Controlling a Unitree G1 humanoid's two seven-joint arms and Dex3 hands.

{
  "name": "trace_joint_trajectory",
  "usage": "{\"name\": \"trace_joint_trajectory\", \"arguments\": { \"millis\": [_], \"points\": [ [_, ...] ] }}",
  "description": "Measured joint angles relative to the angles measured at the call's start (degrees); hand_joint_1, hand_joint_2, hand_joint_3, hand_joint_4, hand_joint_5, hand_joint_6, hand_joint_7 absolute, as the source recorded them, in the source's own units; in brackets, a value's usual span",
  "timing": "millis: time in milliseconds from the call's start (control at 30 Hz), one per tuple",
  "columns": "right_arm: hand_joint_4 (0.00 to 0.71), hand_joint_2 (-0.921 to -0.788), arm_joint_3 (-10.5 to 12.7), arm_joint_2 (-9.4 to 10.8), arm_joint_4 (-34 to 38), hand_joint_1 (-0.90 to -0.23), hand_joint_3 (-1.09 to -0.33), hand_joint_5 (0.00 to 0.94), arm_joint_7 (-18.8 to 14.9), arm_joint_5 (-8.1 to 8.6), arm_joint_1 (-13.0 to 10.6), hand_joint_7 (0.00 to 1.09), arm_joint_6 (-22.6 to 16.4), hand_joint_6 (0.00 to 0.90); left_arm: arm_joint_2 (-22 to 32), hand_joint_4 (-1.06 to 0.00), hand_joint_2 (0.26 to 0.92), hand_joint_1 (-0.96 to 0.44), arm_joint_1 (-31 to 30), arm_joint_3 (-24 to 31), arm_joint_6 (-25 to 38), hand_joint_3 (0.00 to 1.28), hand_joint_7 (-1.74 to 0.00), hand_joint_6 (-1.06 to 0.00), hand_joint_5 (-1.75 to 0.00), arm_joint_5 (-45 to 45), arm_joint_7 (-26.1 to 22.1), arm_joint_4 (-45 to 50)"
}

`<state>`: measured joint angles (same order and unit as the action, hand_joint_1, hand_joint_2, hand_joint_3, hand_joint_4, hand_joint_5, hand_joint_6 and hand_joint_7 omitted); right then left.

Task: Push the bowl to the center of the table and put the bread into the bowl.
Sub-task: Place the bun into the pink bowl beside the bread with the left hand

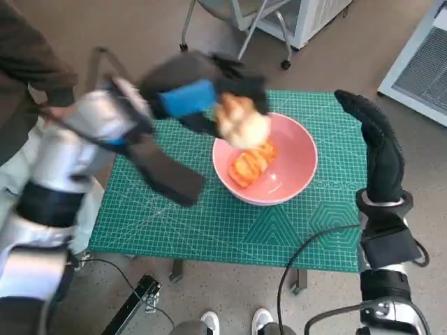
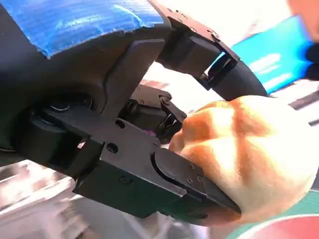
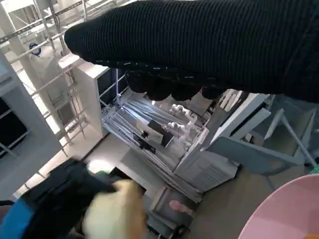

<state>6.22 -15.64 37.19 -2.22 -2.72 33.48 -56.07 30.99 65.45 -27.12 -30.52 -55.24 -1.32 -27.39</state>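
Head view: right forearm rises at the bottom right, its gloved right robot hand (image 1: 380, 143) raised above the counter's (image 1: 209, 230) right edge, fingers stretched toward the far right corner, nothing in it. Pink bowl (image 1: 293, 164) sits right of the counter's middle, nearer the far edge; open green mat between it and the near edge, and a narrow strip between it and the right robot hand. An orange-glazed pastry (image 1: 253, 164) lies inside the bowl. Left robot hand (image 1: 202, 98), motion-blurred, hangs over the bowl's far-left rim gripping a round bread roll (image 1: 242, 120); roll sits above the rim, contact with the bowl cannot be told. A person's dark sleeve (image 1: 31, 59) is cut off at the top left; shoe tips (image 1: 237, 322) show below the near edge.

Left wrist view: black fingers (image 2: 194, 186) close around the bread roll (image 2: 254, 164) on both sides; a sliver of pink rim (image 2: 294, 230) shows, cut off at the frame edge.

Right wrist view: glove (image 3: 209, 45) fills one side, fingers barely visible. Left robot hand (image 3: 55, 199) and roll (image 3: 117, 211) blurred. Bowl rim (image 3: 286, 209) cut off at the corner.
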Motion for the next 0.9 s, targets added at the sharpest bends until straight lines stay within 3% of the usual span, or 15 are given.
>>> {"name": "trace_joint_trajectory", "arguments": {
  "millis": [200, 233, 267, 333, 367, 400, 467, 567, 800, 900],
  "points": [
    [0.351, -0.921, 0.3, -0.4, -0.1, -0.574, -0.736, 0.003, 0.0, 0.07, -0.7, 0.79, 0.0, 0.060, -4.2, -0.57, 0.920, 0.00, 2.1, -5.2, -3.1, 0.11, -1.26, -0.66, -1.15, -3.5, 5.1, -9.0],
    [0.351, -0.921, 0.4, -0.6, -0.1, -0.578, -0.734, 0.003, 0.0, 0.11, -0.8, 0.79, 0.0, 0.059, -4.9, -0.53, 0.921, 0.00, 2.4, -5.9, -3.9, 0.17, -1.33, -0.56, -1.22, -3.5, 5.4, -10.5],
    [0.351, -0.921, 0.4, -0.7, -0.1, -0.579, -0.733, 0.002, 0.0, 0.15, -0.8, 0.79, -0.1, 0.059, -5.7, -0.52, 0.921, 0.00, 2.6, -6.4, -4.5, 0.19, -1.36, -0.52, -1.25, -3.4, 5.3, -11.8],
    [0.351, -0.921, 0.5, -0.9, -0.1, -0.582, -0.731, 0.002, 0.0, 0.16, -0.8, 0.78, -0.1, 0.059, -7.0, -0.40, 0.921, 0.00, 2.7, -6.9, -5.3, 0.32, -1.52, -0.35, -1.39, -2.3, 3.7, -14.1],
    [0.351, -0.921, 0.5, -0.9, -0.1, -0.583, -0.731, 0.002, 0.0, 0.18, -0.8, 0.78, -0.2, 0.059, -7.6, -0.32, 0.907, 0.00, 2.7, -7.0, -5.5, 0.32, -1.26, -0.27, -1.10, -1.6, 2.4, -15.0],
    [0.351, -0.921, 0.5, -1.0, -0.1, -0.584, -0.730, 0.002, 0.0, 0.19, -0.8, 0.78, -0.2, 0.059, -8.3, -0.32, 0.910, 0.00, 2.7, -7.0, -5.5, 0.31, -1.13, -0.26, -0.96, -0.5, 0.2, -15.7],
    [0.352, -0.921, 0.6, -1.0, -0.2, -0.586, -0.730, 0.003, 0.0, 0.27, -0.9, 0.78, -0.3, 0.060, -9.4, -0.31, 0.916, 0.02, 2.7, -7.1, -5.0, 0.27, -0.77, -0.25, -0.50, 1.1, -4.6, -16.6],
    [0.353, -0.921, 0.6, -1.1, -0.3, -0.586, -0.729, 0.003, -0.1, 0.32, -1.0, 0.77, -0.4, 0.061, -10.2, -0.33, 0.919, 0.05, 2.7, -7.3, -3.6, 0.25, -0.54, -0.30, -0.23, 2.2, -9.9, -16.8],
    [0.353, -0.921, 0.7, -1.3, -0.6, -0.580, -0.729, 0.003, -0.1, 0.44, -1.3, 0.76, -0.6, 0.065, -10.8, -0.32, 0.921, 0.13, 2.5, -7.1, -1.3, 0.26, -0.39, -0.35, -0.06, 4.0, -14.7, -16.7],
    [0.352, -0.921, 0.7, -1.3, -0.5, -0.582, -0.728, 0.002, -0.1, 0.44, -1.4, 0.76, -0.7, 0.067, -10.7, -0.32, 0.910, 0.07, 2.3, -6.9, -0.9, 0.17, -0.34, -0.38, -0.03, 5.0, -15.4, -16.7]
  ]
}}
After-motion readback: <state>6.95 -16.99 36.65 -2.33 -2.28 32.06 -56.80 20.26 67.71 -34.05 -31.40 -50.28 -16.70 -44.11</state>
